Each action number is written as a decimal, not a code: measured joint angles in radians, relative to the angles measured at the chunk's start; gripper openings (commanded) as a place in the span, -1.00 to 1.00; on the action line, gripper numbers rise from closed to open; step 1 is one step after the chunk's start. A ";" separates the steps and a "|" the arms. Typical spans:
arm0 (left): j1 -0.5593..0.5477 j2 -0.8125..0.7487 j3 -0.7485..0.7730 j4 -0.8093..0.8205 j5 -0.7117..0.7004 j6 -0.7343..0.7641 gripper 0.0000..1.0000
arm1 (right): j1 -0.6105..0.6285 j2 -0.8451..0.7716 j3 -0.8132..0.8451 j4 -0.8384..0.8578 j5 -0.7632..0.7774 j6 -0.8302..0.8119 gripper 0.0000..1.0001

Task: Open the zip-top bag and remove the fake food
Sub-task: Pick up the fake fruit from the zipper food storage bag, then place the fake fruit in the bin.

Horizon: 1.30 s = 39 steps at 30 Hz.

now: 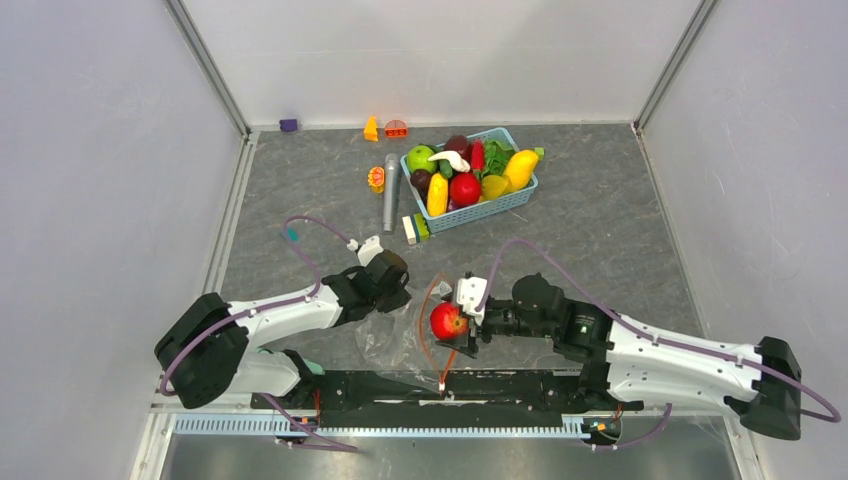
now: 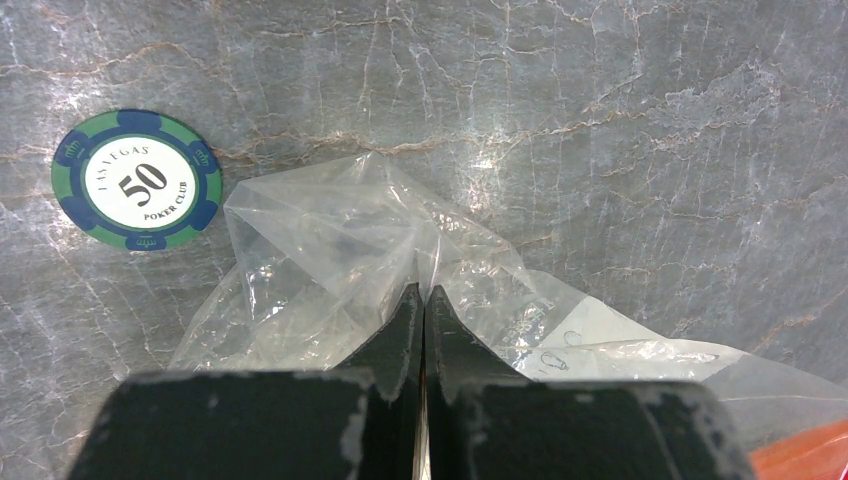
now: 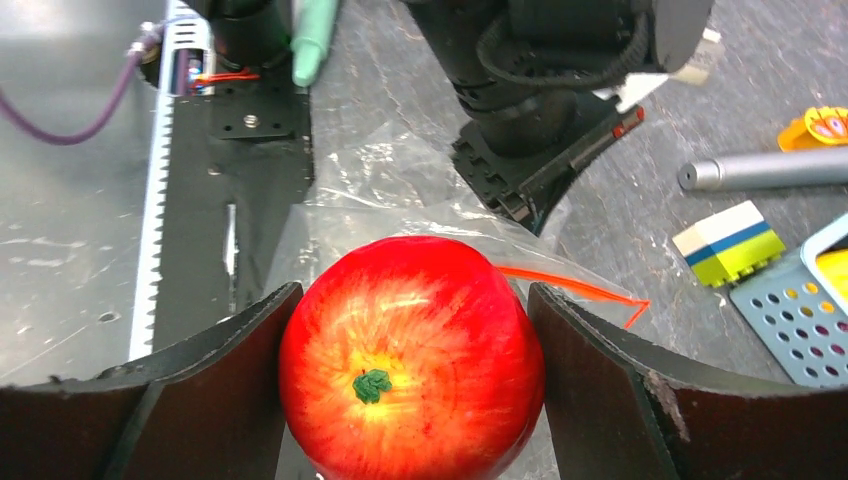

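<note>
The zip-top bag (image 1: pixel 395 340) lies crumpled and clear on the grey table between the two arms, its orange-red zip strip (image 1: pixel 428 335) curving beside the fruit. My left gripper (image 1: pixel 392 298) is shut on a fold of the bag (image 2: pixel 330 250), with the fingertips (image 2: pixel 424 300) pressed together on the plastic. A glossy red apple (image 1: pixel 447 320), one piece of the fake food, sits at the bag's mouth. My right gripper (image 1: pixel 452 322) holds that apple (image 3: pixel 410 370), one finger against each side, with the bag (image 3: pixel 390 165) and zip strip (image 3: pixel 570 285) behind it.
A light-blue basket (image 1: pixel 500 208) of toy produce stands at the back. Near it lie a grey cylinder (image 1: pixel 390 190), a yellow-green block (image 1: pixel 415 229) and an orange slice (image 1: pixel 376 179). A green poker chip (image 2: pixel 137 180) lies left of the bag. The black mounting plate (image 1: pixel 520 385) runs along the near edge.
</note>
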 measured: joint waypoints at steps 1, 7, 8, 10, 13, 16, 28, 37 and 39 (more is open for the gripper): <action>0.000 0.000 0.000 0.000 0.000 0.000 -0.96 | 0.000 -0.017 0.008 -0.021 -0.015 -0.003 0.22; 0.000 0.000 -0.002 0.000 0.000 0.000 -0.96 | 0.000 -0.087 0.087 -0.121 -0.177 -0.013 0.17; 0.000 -0.001 -0.003 0.000 0.000 0.000 -0.96 | 0.000 -0.093 0.095 -0.122 -0.198 -0.012 0.17; 0.000 -0.005 -0.007 0.000 -0.001 0.000 -0.96 | 0.000 -0.110 0.119 -0.124 -0.253 -0.009 0.17; 0.000 -0.011 -0.014 0.000 -0.001 0.000 -0.96 | 0.000 -0.137 0.135 -0.117 -0.286 -0.003 0.18; 0.000 -0.012 -0.018 0.001 -0.002 -0.001 -0.96 | 0.000 -0.141 0.135 -0.119 -0.228 0.002 0.16; 0.000 -0.034 -0.036 0.003 -0.002 -0.001 -0.96 | -0.332 0.254 0.373 -0.219 0.150 -0.017 0.14; 0.000 -0.075 -0.057 0.002 -0.005 -0.001 -0.96 | -0.626 0.554 0.813 -0.260 0.157 0.033 0.14; 0.000 -0.076 -0.057 0.002 -0.005 -0.001 -0.96 | -0.662 0.616 0.888 -0.269 0.160 0.043 0.14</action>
